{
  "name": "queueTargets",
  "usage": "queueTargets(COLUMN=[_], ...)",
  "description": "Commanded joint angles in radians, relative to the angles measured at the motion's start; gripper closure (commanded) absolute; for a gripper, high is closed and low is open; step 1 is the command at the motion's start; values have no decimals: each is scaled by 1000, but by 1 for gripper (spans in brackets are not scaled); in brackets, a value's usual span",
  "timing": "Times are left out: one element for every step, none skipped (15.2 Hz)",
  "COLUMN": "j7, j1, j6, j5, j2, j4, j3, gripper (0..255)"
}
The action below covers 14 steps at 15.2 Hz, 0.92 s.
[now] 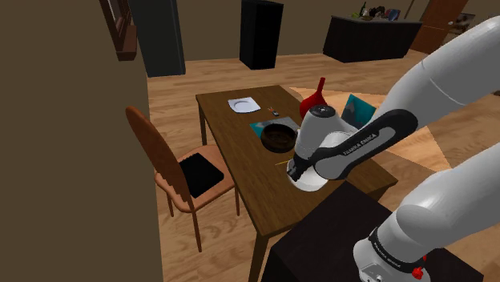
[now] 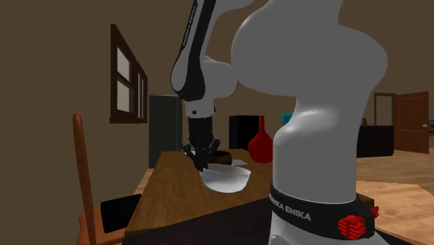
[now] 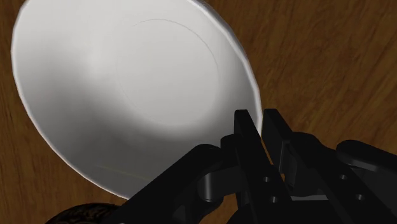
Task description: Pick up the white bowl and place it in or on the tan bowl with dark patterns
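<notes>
Chair tucked at the worktop's long side, dark patterned bowl around mid-worktop. Just past that, by the edge nearest the stand, the pincer is pinched narrow onto the rim of the white bowl, which hangs tilted.

Arm arched, elbow high, wrist bent down. Tool near vertical, fingers pinched on white bowl rim.

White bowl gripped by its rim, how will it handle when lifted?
The white bowl looks rigid, so it should keep its shape. Pinched at one rim by the gripper, it may tilt or swing. Its smooth surface could slip.
</notes>
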Motion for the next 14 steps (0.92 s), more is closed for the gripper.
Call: queueTargets(j7=[-23,-32,-40,-47,-54,-60,-66,-71,-76,-80,-85,-89,-92,-96], j1=[18,26,33,39,44,49,54,58,62,66,69,72,74,77], j6=[-39,-60,-80,-101,-121,-141,-161,-181,-201,-221,-241,-260,-280,-299], j5=[28,38,47,55,63,69,75,80,85,89,93,96,100,102], j2=[-41,-59,-78,-96,-113,-130,-147,-163,-179,-194,-209,-223,-237,-250], j4=[-1,1,3,6,9,12,16,20,25,29,34,40,45,51], j3=[-13,-18,-22,-27,-31,-35,-38,-41,-45,-47,-50,-53,-55,-58], gripper=[255,255,255,255,255,255,255,255,255,255,255,255,255,255])
